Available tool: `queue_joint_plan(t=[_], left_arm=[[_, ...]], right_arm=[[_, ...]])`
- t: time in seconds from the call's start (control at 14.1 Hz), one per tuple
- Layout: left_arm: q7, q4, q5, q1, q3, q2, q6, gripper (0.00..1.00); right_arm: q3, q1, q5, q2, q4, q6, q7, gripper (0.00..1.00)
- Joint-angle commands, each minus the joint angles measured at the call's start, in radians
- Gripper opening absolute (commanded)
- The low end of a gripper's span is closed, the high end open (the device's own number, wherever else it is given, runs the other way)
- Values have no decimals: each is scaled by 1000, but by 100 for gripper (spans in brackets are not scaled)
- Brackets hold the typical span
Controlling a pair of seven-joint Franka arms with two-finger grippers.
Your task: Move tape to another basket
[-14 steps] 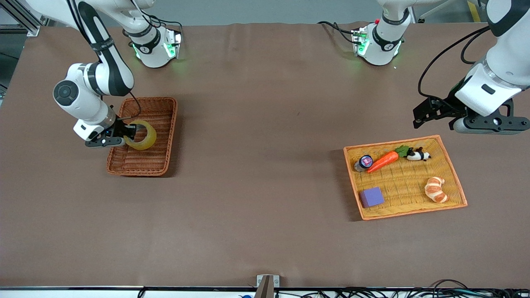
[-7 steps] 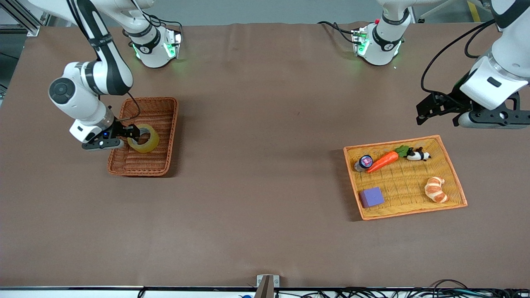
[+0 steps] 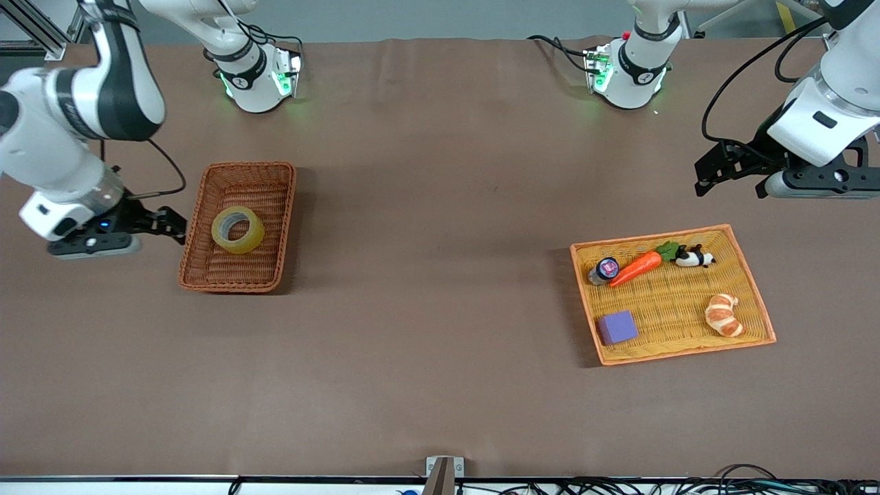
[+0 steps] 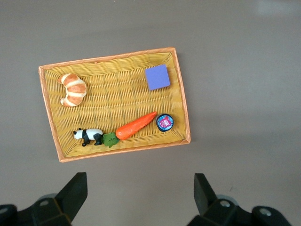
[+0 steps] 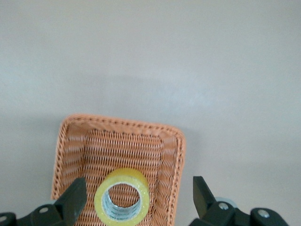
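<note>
Right hand (image 3: 173, 227): spread wide, empty, held over the counter (image 3: 440, 344) just beside the basket (image 3: 206, 278). Tape (image 3: 237, 230): laid flat in that basket, apparently released. Left hand (image 3: 730, 180): wide, waiting above the tray (image 3: 753, 289).

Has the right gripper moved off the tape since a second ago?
Yes. The right gripper let go and now sits outside the basket; the tape lies inside.
</note>
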Motion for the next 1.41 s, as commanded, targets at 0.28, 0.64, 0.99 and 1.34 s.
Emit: queue_joint_plan(t=[0.28, 0.64, 0.99, 1.34], left_arm=[[12, -11, 8, -8, 10, 0, 0, 100], [-14, -23, 10, -8, 4, -8, -5, 100], [-18, -23, 22, -8, 3, -11, -17, 100], [-46, -20, 33, -8, 3, -9, -17, 100]], right_arm=[[-1, -10, 7, 22, 353, -352, 96, 100], [-1, -10, -5, 19, 579, -682, 147, 100], [2, -13, -4, 16, 579, -709, 142, 100], [2, -15, 9, 16, 583, -707, 148, 100]])
